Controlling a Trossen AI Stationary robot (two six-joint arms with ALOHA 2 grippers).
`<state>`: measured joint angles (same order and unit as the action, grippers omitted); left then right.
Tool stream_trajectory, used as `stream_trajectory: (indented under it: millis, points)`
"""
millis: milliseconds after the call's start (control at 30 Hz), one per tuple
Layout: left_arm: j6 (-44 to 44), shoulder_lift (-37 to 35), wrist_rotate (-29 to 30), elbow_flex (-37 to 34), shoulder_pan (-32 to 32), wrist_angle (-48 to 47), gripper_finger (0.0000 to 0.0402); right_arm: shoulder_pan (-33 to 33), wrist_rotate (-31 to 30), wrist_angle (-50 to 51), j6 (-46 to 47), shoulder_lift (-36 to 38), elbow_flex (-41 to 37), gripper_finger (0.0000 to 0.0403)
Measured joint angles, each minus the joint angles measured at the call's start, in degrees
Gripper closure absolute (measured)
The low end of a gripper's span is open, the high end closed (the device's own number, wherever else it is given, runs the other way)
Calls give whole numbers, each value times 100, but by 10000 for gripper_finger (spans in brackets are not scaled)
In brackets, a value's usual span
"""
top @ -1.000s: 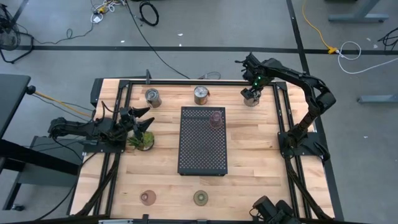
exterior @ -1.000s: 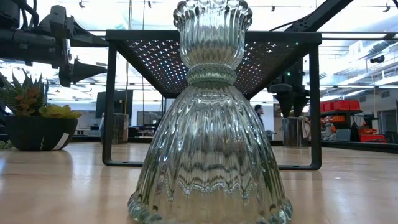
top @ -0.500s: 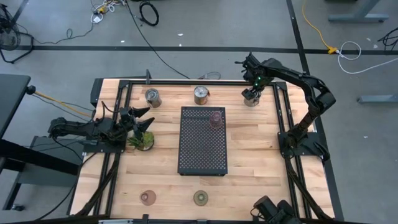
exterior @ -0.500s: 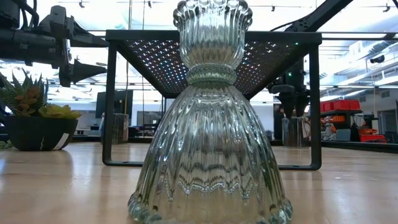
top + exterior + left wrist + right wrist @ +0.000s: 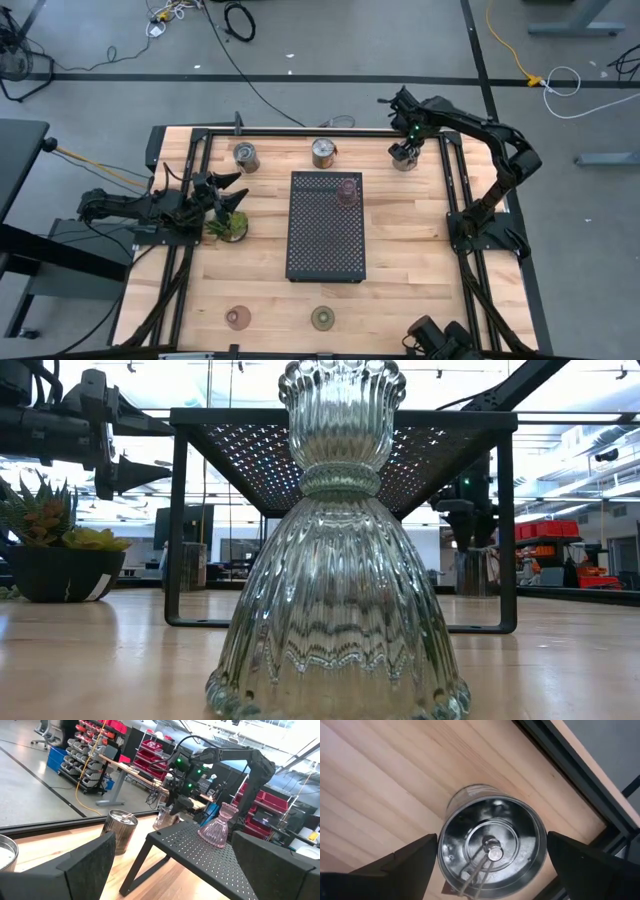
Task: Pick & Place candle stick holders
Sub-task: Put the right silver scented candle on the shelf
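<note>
Three silver cups stand along the table's far edge (image 5: 245, 156), (image 5: 323, 153), (image 5: 403, 161). My right gripper (image 5: 403, 150) is open and points down over the rightmost cup (image 5: 492, 845), with one finger on each side of its rim; I see no touch. A pink glass holder (image 5: 347, 190) stands on the black tray (image 5: 326, 240). A pink disc (image 5: 237, 317) and an olive disc (image 5: 322, 318) sit near the front edge. My left gripper (image 5: 228, 193) is open and empty above the plant (image 5: 230, 226).
The perforated tray stands on legs at the table's middle (image 5: 340, 420). One ribbed glass holder (image 5: 340, 560) fills the low view close to the camera. The potted plant also shows in the low view (image 5: 60, 560). Bare wood lies to the tray's left and right.
</note>
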<state>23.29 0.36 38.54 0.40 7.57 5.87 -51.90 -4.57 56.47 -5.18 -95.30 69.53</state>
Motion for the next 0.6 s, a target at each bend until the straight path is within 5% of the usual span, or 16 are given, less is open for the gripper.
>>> stream_trajectory:
  millis: [600]
  points:
    - [-7, 0, 26, 0, 0, -22, 3, -15, -234, 53, 137, -27, -8, 32]
